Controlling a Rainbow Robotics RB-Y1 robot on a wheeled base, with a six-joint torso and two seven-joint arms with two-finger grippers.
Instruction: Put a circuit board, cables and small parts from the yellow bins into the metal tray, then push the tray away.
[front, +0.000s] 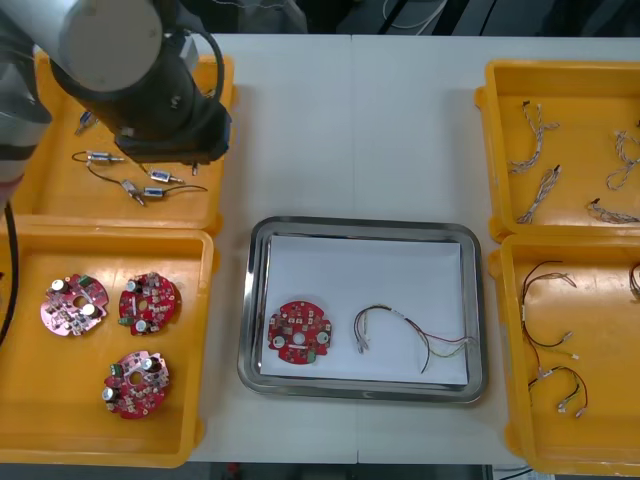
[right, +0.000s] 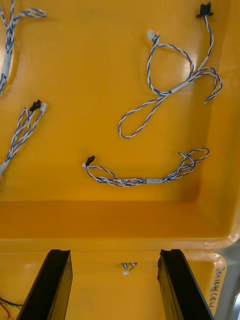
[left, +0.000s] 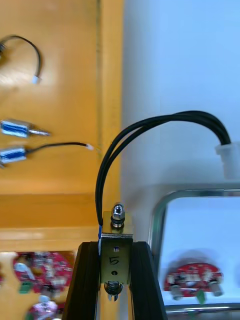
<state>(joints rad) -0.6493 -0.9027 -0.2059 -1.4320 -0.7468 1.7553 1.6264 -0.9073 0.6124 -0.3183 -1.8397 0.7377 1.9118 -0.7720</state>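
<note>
From the front: left arm (front: 140, 90) above the far yellow bin (front: 218, 200) on the left, over the small metal parts (front: 157, 190) there. In the metal tray (front: 365, 226), already a circuit board (front: 298, 333) and a red and yellow cable (front: 400, 316). By the look of it, short of a small part and perhaps more cable.

From the left wrist: left gripper (left: 116, 246) pinched on a small metal part (left: 116, 227), fingers apart by its width, its black cable (left: 150, 132) looping out to a white plug (left: 227, 157). Likely trouble: loose loop snagging on the bin wall or tray rim during the carry, or a narrow grip letting the part twist out. Held part above the bin's edge, tray corner just beside it, not yet over the tray.

From the right wrist: right gripper (right: 115, 280) spread wide, holding nothing, by the bin of twisted blue and white cables (right: 145, 179). That cable beyond the fingertips, past the bin's near wall.
</note>
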